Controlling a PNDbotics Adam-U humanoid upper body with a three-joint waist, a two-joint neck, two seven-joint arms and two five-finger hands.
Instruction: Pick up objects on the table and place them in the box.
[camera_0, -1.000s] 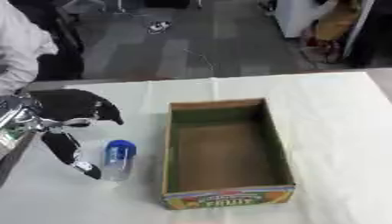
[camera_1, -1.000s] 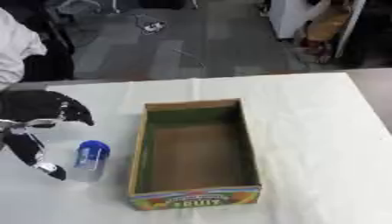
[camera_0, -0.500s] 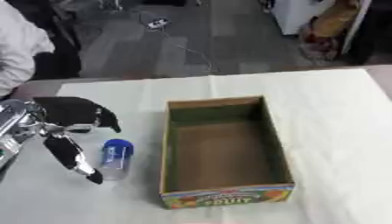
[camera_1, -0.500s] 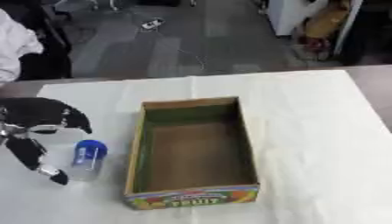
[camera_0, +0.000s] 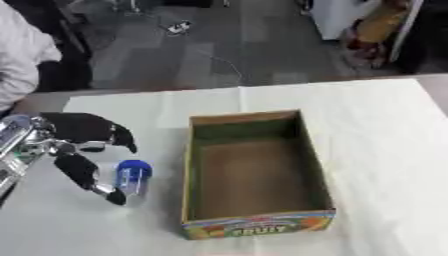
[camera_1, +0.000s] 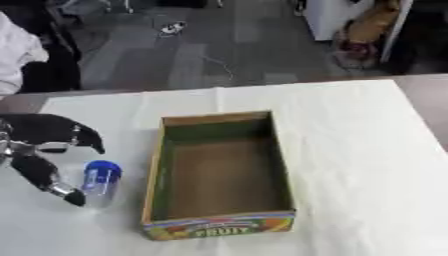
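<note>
here the left hand (camera_0: 74, 150) comes in from the left edge over the white-covered worktop (camera_0: 385, 145). its fingers (camera_0: 86, 128) are spread and arched above, its thumb (camera_0: 87, 175) reaches down toward the near side, and nothing sits in its grasp; it is released. a small clear bottle with a blue cap (camera_0: 131, 176) stands upright on the worktop, cap on top, just to the right of the thumb and very close to it; whether the two touch cannot be told. the bottle stands between the hand and the box (camera_0: 254, 172), near the box's left wall but apart from it. the box is an open cardboard carton with a green inner rim, a brown floor and a coloured near face printed with the word fruit; it stands lengthwise, near to far, at the middle of the worktop, and nothing shows inside it. the right hand appears in neither view. beyond the far edge of the worktop is grey floor.
</note>
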